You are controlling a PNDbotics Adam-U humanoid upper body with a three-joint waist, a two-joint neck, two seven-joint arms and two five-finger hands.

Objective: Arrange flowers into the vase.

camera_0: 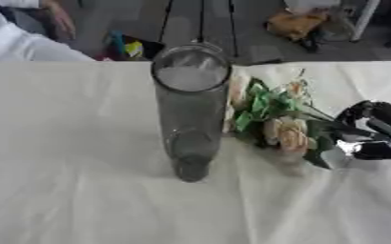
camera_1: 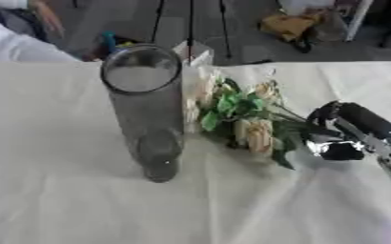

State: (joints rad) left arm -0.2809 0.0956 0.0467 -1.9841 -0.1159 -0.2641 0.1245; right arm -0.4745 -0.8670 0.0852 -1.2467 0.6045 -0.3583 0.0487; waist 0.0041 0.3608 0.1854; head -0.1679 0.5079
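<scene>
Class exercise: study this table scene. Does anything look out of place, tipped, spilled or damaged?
Nothing looks spilled or broken. The glass vase stands upright and empty, while the flowers lie flat on the white tablecloth beside it, at the right hand, not yet arranged.

Clear glossy glass vase; matt creased cloth table; fabric-like flowers.

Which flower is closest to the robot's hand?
The big peach rose at the bunch's near end, beside the right hand. The other blooms lie farther back, next to the vase.
</scene>
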